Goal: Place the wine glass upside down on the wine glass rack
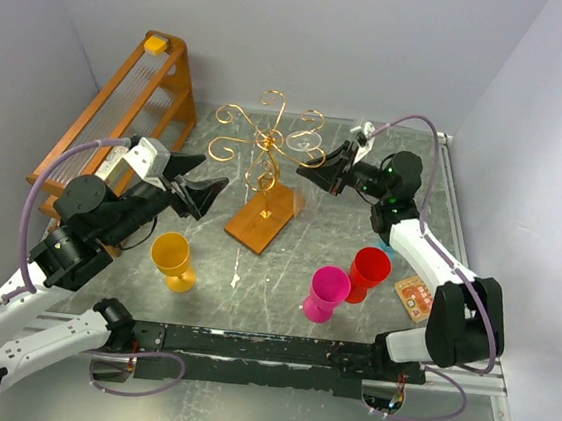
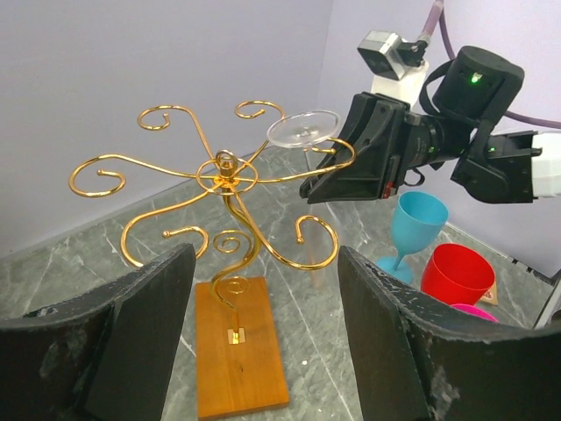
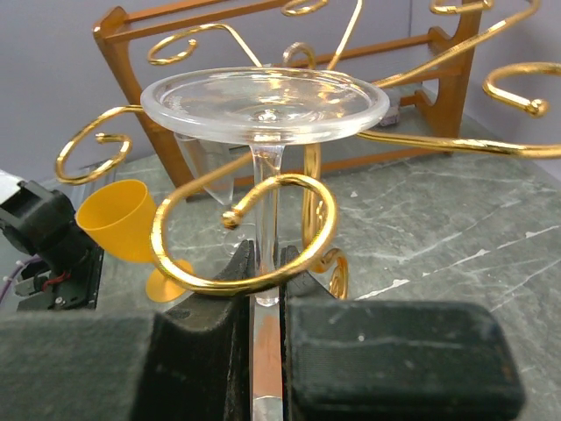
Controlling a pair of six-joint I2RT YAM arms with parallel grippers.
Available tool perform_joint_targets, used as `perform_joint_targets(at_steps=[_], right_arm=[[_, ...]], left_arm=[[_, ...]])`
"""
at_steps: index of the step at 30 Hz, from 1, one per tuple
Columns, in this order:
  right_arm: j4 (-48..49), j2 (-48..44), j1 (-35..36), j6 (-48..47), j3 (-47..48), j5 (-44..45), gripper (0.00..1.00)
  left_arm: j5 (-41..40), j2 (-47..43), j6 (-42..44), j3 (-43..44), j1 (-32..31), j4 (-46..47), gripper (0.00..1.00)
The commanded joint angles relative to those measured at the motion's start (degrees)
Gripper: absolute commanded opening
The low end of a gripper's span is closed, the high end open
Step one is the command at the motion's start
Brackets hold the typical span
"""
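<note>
Right wrist view: wine glass, clear, turned upside down, foot on top and stem running down. The stem passes through the open curl of one scroll arm of the wine glass rack; the foot sits above that curl. I cannot tell whether the foot bears on the wire or hangs just over it.

Right claw is pinching the stem below the curl, pads pressed against the glass.

Top view: glass on the right side of the rack, which stands mid-tabletop on its wooden base. Left claw sits left of the rack, well apart, fingers spread, holding nothing.

Around them:
- yellow goblet, near left
- pink cup and red cup, near right
- blue goblet, seen from the left wrist beyond the right arm
- tall wooden frame, far left

Progress, as judged: inverting and threading look done. Left to do: settle the foot onto the curl, let go, and back the claw out without snagging the wire.
</note>
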Motion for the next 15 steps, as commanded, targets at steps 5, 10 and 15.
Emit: perform_joint_targets(at_steps=[5, 10, 15], right_arm=[[-1.8, -6.9, 0.2, -2.8, -2.4, 0.0, 0.0], [-2.1, -9.0, 0.2, -2.6, -4.1, 2.1, 0.0], [-2.7, -11.0, 0.2, -3.0, -6.0, 7.9, 0.0]], left_arm=[[-0.8, 0.4, -0.1, 2.0, -0.1, -0.5, 0.76], [-0.8, 0.2, -0.3, 2.0, -0.1, -0.8, 0.76], [-0.9, -0.2, -0.7, 2.0, -0.1, -1.3, 0.76]])
